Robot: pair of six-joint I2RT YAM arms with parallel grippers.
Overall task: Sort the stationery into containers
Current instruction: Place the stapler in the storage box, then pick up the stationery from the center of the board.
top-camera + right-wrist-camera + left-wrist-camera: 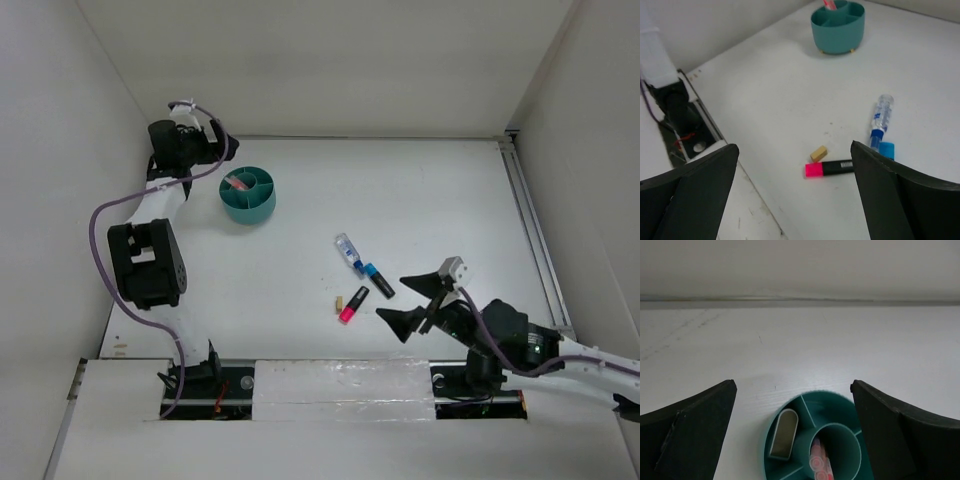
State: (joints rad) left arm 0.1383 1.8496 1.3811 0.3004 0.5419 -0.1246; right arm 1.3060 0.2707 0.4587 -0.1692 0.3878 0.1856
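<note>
Round teal plastic tub [250, 212], divided: far left of table; thin salmon-pink pens [819, 464] in central ring, grey-beige eraser [783, 434] in a side compartment. Loose mid-table: pink black-capped highlighter [832, 168], tan piece [818, 153] just beside it, blue-black marker [378, 280], clear-blue tube [881, 117]. Right gripper [792, 147]: jaws wide, empty, near highlighter. Left gripper [792, 385]: wide, empty, over tub. Risk: closing jaws could knock the tan piece or roll the highlighter.

The left arm [150, 215] climbs the left edge of the overhead view, folded at the elbow. Its left hand [222, 150] sits upper left with black fingers [695, 425] spread wide (gripping nothing). The right arm [520, 345] lies low at lower right, and its right hand [408, 298] points toward centre, fingers likewise parted.
</note>
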